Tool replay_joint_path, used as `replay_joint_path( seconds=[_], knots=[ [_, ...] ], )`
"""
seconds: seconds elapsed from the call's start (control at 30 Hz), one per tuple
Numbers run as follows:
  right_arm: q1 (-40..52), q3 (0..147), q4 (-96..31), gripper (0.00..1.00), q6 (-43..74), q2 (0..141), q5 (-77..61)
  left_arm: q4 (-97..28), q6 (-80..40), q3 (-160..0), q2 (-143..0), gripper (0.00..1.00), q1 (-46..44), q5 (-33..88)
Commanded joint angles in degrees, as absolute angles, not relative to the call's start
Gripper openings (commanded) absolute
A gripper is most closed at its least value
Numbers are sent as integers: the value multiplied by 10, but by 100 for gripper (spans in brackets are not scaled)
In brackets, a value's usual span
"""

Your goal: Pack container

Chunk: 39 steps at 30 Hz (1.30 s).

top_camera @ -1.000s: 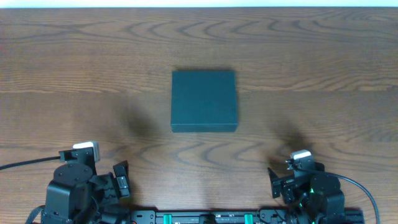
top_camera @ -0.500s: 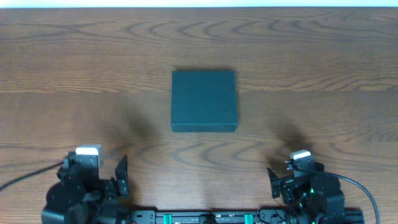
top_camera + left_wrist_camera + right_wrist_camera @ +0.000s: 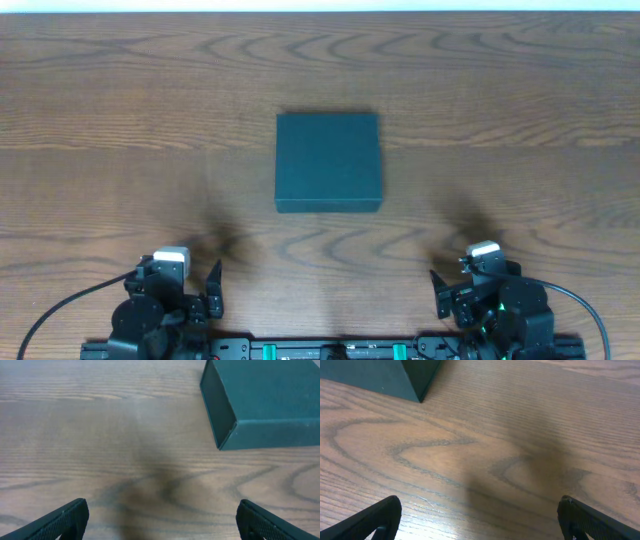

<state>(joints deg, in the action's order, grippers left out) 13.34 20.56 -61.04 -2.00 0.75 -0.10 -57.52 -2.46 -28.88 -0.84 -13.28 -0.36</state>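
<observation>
Nearest to the cameras, at the bottom edge of the overhead view, both arms sit folded close to their bases. The left end effector (image 3: 161, 517) has its two fingers spread wide to the lower corners of its wrist view, with only bare wood between them, so it holds nothing. The right end effector (image 3: 480, 510) is the same: fully open and empty. The one change in the last second is on the left side. That arm was standing further to the lower left of the overhead frame, and it has now moved a little to the right and tucked in lower, so it almost mirrors the right arm, which has not moved at all. Further up, near the centre of the overhead frame, the container (image 3: 328, 160) lies flat on the counter (image 3: 100, 100), well apart from both end effectors. Its flap lid looks shut, and it is at the same place as before. In the left wrist view it fills the upper right corner, and in the right wrist view only its corner shows at the upper left. Behind it the counter carries nothing that I can see, no packet to put in. I judge that the left arm was settling into a rest pose, not reaching, so no packing step is in hand now.
</observation>
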Motion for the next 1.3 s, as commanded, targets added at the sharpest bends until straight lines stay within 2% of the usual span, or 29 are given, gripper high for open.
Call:
replay_joint_path(
  seconds=[0.0, 0.63, 1.27],
  knots=[
    [128, 203, -615, 99, -27, 3, -5, -595, -13, -287, -2, 95, -136, 0],
    [128, 203, -615, 99, -27, 3, -5, -622, 4, -203, -2, 95, -136, -13],
    [128, 203, -615, 99, -27, 3, -5, -623, 3, -201, -2, 95, -136, -15]
  ],
)
